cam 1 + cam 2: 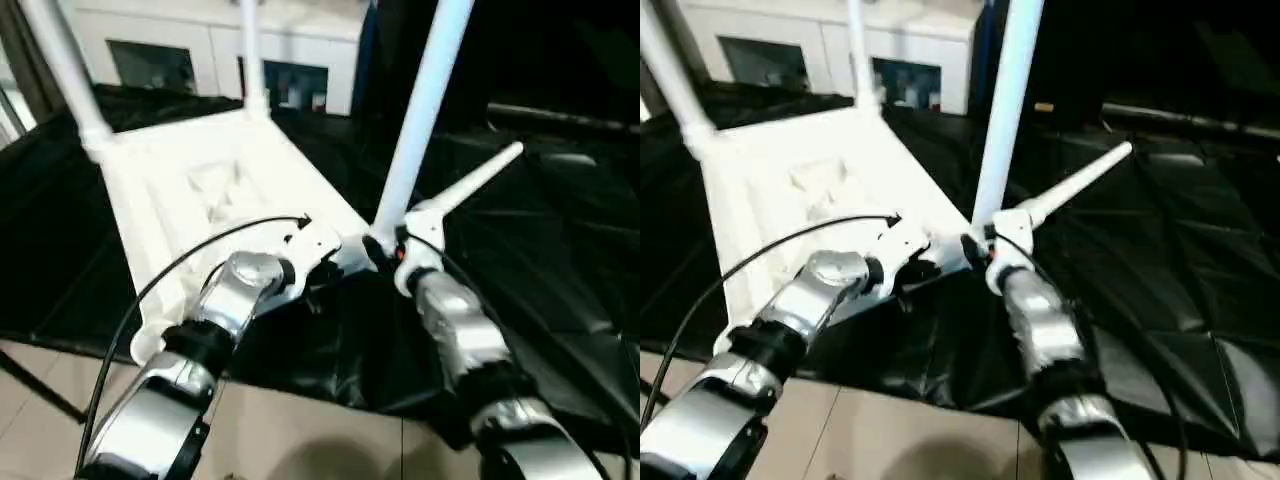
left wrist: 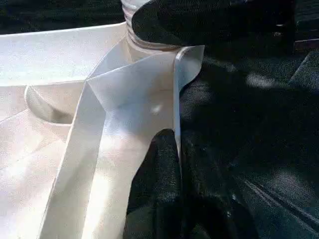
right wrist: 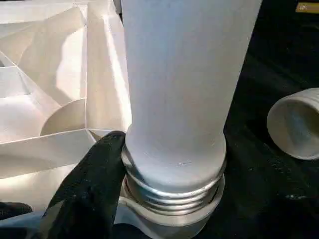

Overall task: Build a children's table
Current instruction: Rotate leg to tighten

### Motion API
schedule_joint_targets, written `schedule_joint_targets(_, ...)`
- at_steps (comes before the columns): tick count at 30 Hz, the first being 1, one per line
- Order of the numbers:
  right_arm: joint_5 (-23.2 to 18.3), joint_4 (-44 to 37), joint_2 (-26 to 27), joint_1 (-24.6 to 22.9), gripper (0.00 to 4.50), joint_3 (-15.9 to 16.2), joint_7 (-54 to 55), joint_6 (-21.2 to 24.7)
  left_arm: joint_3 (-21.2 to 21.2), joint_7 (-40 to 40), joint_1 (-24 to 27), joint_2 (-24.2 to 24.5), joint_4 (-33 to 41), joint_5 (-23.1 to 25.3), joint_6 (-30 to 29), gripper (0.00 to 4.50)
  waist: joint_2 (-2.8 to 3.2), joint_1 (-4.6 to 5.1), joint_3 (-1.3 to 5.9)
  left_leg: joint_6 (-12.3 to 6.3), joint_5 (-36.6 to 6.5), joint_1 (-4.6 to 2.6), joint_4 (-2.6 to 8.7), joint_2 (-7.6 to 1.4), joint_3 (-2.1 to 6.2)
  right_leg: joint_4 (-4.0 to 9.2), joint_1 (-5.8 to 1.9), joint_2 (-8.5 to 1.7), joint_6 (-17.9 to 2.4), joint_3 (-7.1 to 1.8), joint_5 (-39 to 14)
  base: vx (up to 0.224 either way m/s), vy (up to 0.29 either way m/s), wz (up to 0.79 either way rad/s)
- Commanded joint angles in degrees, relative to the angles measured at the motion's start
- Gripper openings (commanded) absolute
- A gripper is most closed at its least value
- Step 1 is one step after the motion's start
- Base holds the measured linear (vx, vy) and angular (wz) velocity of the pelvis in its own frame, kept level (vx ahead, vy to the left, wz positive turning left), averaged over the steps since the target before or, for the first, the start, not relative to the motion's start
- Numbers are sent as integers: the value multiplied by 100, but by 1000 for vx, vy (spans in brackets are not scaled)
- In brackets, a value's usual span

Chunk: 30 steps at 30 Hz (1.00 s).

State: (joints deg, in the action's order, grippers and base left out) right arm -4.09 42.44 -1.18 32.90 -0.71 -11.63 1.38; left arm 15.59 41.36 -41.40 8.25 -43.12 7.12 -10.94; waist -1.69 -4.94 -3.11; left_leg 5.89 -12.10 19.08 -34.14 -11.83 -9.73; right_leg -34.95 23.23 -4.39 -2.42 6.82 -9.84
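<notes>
Setting: black quilted cloth (image 1: 560,260) spread over a raised work table, pale tiles at the near edge, white cabinet (image 1: 210,45) with glass doors at the back.

Right gripper (image 1: 385,250): at the base of the third leg (image 1: 420,110), at the near right corner of the table top (image 1: 200,200). In the right wrist view one black finger (image 3: 92,184) presses the leg's side just above the thread; the opposite finger is hidden behind the tube. Judged closed around the leg.

Left gripper (image 1: 315,240): at the same corner, from the left. The left wrist view shows a black finger (image 2: 159,179) against the thin wall of the top's rim. Whether it pinches that wall or merely rests on it I cannot tell.

Table top lies upside down, ribs facing up, long axis running away from the robot. Two legs stand in the far sockets: far left leg (image 1: 65,70) and far right leg (image 1: 250,60).

Third leg: long axis near vertical, leaning slightly right, thread down in the corner socket (image 3: 174,214). Several thread turns sit exposed above the socket lip, so, as I read it, not fully screwed in.

Fourth leg (image 1: 475,180): lies on the cloth just right of the right gripper, narrow tip pointing away and right, open threaded end toward the robot.

Key relation: the leg axis stands directly in the right gripper's grasp; turning about that axis seats it. The right arm is nearer the loose leg.
</notes>
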Motion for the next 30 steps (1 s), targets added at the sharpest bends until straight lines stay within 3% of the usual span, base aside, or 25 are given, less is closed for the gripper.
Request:
schedule_joint_targets(1, -262, -166, 154, -74, 325, 148, -689, -180, 60, 173, 1, -23, 71, -50, 293, 0, 1, 12, 397, -319, -567, 73, 387, -123, 12, 438, -369, -442, -787, -382, -1337, 0, 0, 0)
schedule_joint_targets(5, -417, -496, -56, -198, 359, 187, -1243, -168, 80, 433, 99, 191, 156, -90, 396, 0, -13, 11, 385, -416, -663, 78, 398, -132, 19, 461, -381, -448, -742, -379, -1520, 0, 0, 0)
schedule_joint_targets(12, -420, -1546, -1257, -756, 427, 621, -3016, 343, 30, 1603, 446, 867, 598, -381, 812, 0, -4, -3, 359, -456, -733, 65, 396, -139, 13, 501, -363, -432, -671, -377, -1760, 0, 0, 0)
schedule_joint_targets(14, -422, -1634, -1393, -813, 427, 680, -3229, 375, 24, 1843, 509, 937, 726, -490, 793, 0, -12, 1, 357, -440, -766, 61, 397, -142, 9, 508, -352, -441, -651, -383, -1864, 0, 0, 0)
schedule_joint_targets(15, -428, -1754, -1631, -894, 427, 798, -3642, 407, 60, 2418, 663, 1120, 1086, -731, 763, 0, -6, -17, 372, -419, -712, 68, 397, -152, 21, 485, -364, -456, -687, -385, -1818, 0, 0, 0)
schedule_joint_targets(18, -426, -1791, -1708, -907, 427, 865, -3820, 399, 111, 2757, 772, 1242, 1364, -872, 680, 0, 6, -6, 373, -423, -718, 51, 401, -176, 11, 450, -336, -439, -866, -393, -1558, 0, 0, 0)
schedule_joint_targets(22, -284, -1825, -1783, -898, 427, 1138, -3991, 322, 142, 3117, 923, 1362, 1707, -1049, 536, 0, -5, -12, 364, -383, -691, 53, 408, -181, 11, 442, -343, -446, -924, -396, -1513, 0, 0, 0)
schedule_joint_targets(30, -308, -1790, -1712, -854, 396, 1188, -4126, 384, 57, 3016, 970, 1394, 1777, -986, 513, 0, -22, -17, 354, -346, -707, 69, 409, -162, 15, 468, -352, -446, -747, -394, -1793, 0, 0, 0)
